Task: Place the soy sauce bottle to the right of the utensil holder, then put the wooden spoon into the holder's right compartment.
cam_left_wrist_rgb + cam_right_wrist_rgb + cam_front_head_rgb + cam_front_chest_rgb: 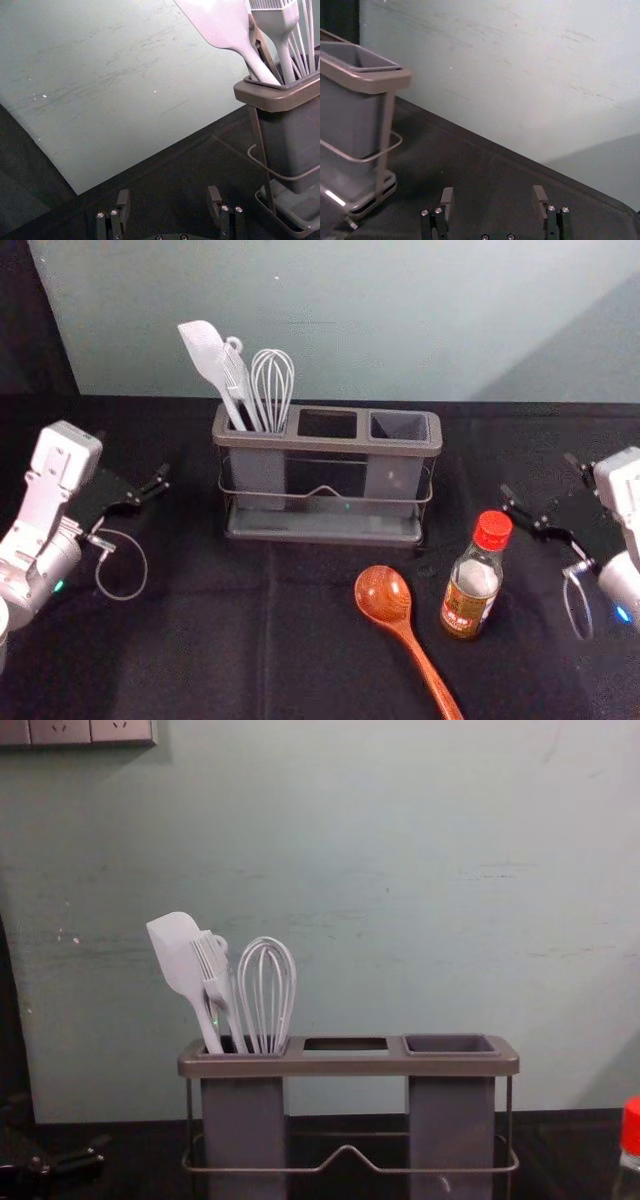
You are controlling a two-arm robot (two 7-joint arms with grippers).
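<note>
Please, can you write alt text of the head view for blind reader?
Brown-rimmed grey utensil holder on black cloth, its left compartment holding pale spatula, brush and wire whisk. In front, a reddish-brown wooden spoon lies left of an upright, red-capped soy sauce bottle. Open left gripper and right gripper flank them.

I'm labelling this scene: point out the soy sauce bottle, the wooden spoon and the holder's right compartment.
Soy sauce bottle (pixel 464 608), head view: on its label.
Wooden spoon (pixel 383 593), head view: on its bowl.
Right compartment (pixel 452 1120), chest view: on its front wall.
</note>
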